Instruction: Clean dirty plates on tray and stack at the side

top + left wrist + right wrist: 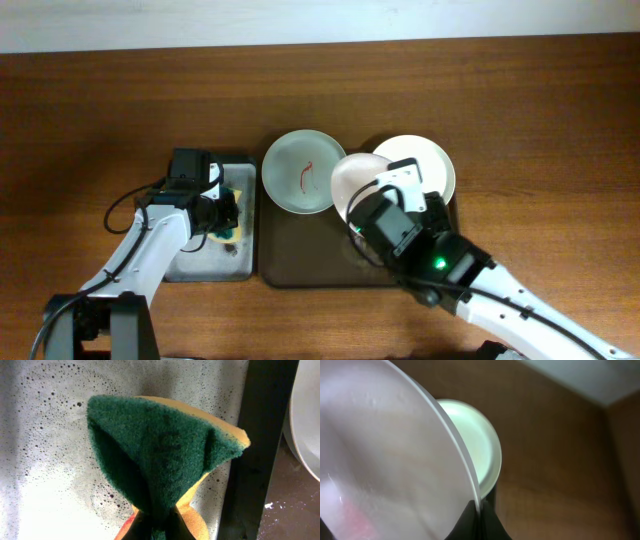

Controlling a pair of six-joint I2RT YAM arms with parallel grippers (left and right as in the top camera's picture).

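Task state at an early-to-middle stage. The left claw [157, 521] is pressed onto a folded green-and-yellow sponge [160, 445], pinching it at its lower end and holding it above the grey, suds-speckled sponge tray [45, 460], whose black rim lies just to the claw's right. The right claw [480, 510] is closed on the rim of a white plate [385, 450], which it holds tilted over the dark brown tray [300, 250]. A blurred pinkish patch low on the plate's face suggests it is not yet wiped, though this cannot be confirmed. Beyond the right claw, a pale second plate [480, 445] rests at the tray's far corner and shows no smear on the part visible. To the side of the right claw toward the left claw, a third plate [290, 165] lies flat on the tray and bears a red squiggle [308, 175], so it is judged uncleaned. No stack is visible on the counter [100, 100] beside the tray (all three plates are over or on the tray). Wiping and stacking therefore appear to remain. No brand, label or legible writing is visible; faint dark marks on the sponge cannot be read.
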